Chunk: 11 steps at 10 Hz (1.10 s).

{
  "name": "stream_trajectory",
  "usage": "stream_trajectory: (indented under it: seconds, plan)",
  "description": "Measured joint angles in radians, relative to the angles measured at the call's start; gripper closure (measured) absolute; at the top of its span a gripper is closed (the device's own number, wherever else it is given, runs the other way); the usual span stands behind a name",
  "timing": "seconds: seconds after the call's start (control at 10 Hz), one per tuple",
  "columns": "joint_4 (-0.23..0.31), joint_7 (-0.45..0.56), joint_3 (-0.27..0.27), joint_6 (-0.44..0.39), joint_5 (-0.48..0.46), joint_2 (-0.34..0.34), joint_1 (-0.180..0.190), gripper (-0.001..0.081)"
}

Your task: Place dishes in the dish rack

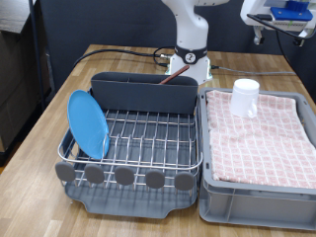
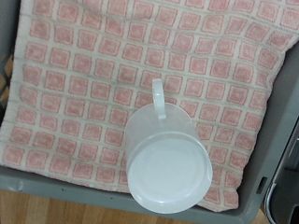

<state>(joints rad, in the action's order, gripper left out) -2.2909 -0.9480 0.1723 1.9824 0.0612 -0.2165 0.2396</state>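
One of the dishes is judged to be already put away: the light-blue plate (image 1: 87, 124) is stood on edge in the wire slots at the exterior view's left end of the dish rack (image 1: 133, 138), which sits toward the table's left edge. The plate is smooth, round and matte. The rack is formed of thin silver wire in a grid, set on a dark grey plastic tray, with round dark discs (image 1: 123, 176) lined along its near side and a dark grey oblong caddy (image 1: 145, 91) across its far side. Something thin and reddish is seen at the caddy's rim (too small to be identified as the spoon).

Further right, toward the table's right edge, a grey plastic crate (image 1: 259, 202) is lined with a pink checkered cloth (image 1: 272, 138), soft and slightly rumpled. The white cup (image 1: 245, 97) is left there, standing at the crate's far left corner; in the wrist view it (image 2: 168, 163) is shown mouth-down on the cloth, a plain base upward and the loop handle pointing away from the crate wall. So the cup is judged still to be racked.

The gripper is shown at the exterior view's top right, fully open, with nothing held; the arm's base (image 1: 190, 44) is seen beyond the rack.
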Motion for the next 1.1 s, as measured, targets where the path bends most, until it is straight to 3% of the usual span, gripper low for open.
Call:
stream_trajectory:
  seconds: [0.4, 0.5, 0.7, 1.1]
  plan:
    - [-0.024, 0.193, -0.033, 0.020, -0.002, 0.029, -0.001, 0.0003]
    - [-0.023, 0.176, -0.033, 0.019, -0.002, 0.029, -0.001, 0.0003]
    - [0.016, 0.189, -0.022, -0.047, -0.002, 0.056, 0.001, 0.0003]
    - [0.120, 0.192, 0.013, -0.095, 0.010, 0.194, 0.007, 0.0003]
